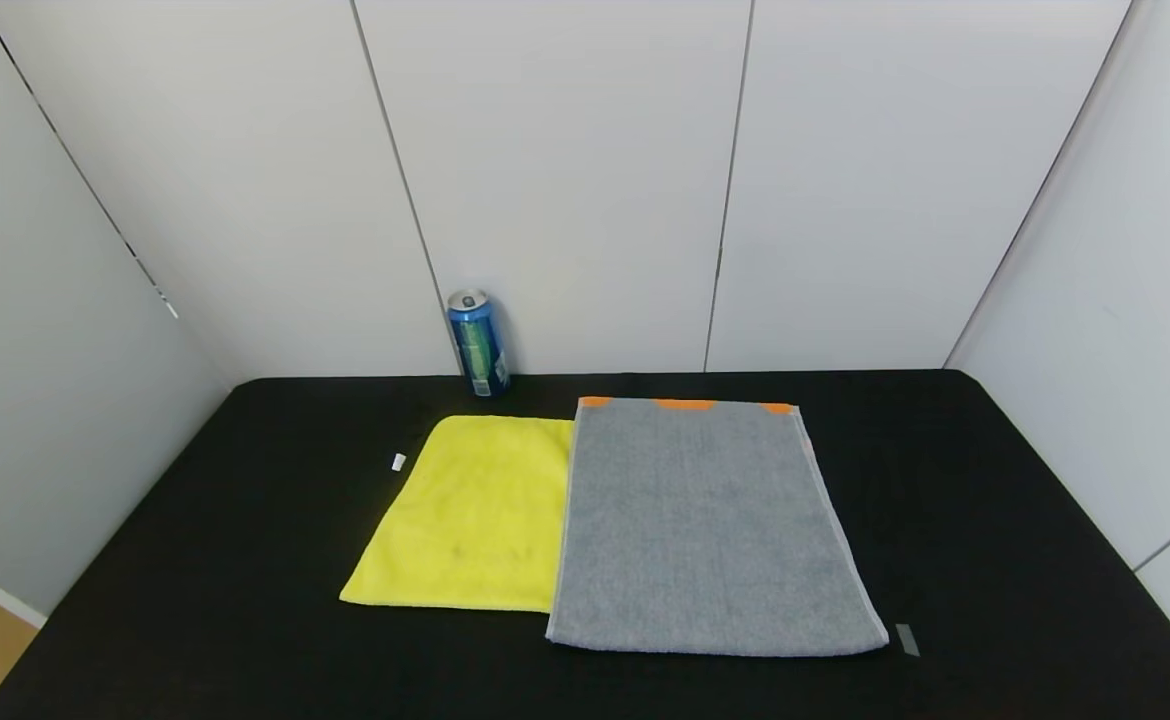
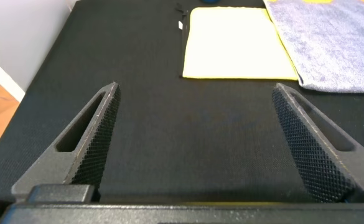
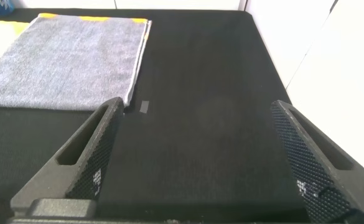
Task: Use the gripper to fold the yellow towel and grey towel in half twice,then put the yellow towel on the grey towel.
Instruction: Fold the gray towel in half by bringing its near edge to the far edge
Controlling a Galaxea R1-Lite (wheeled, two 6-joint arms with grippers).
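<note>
black counter [image 1: 245, 560] under pale wall panels, two towels laid flat side by side.
yellow towel [image 1: 470, 515] sits toward the robot's left, spread out, and the bigger grey towel [image 1: 705, 530] lies right beside it, its near edge lapping just over the yellow one's side; orange marks run along the grey towel's far end. a blue can [image 1: 478, 343] stands upright at the back of the counter, beyond the yellow towel. a small white tag [image 1: 398, 461] lies just off the yellow towel's far corner, and a grey strip of tape [image 1: 907, 639] lies near the grey towel's near right corner. left gripper [image 2: 194, 143] hangs over bare counter short of the yellow towel, jaws spread wide, nothing in them. right gripper [image 3: 197, 155] hangs over bare counter beside the grey towel, jaws spread too, holding nothing.
</note>
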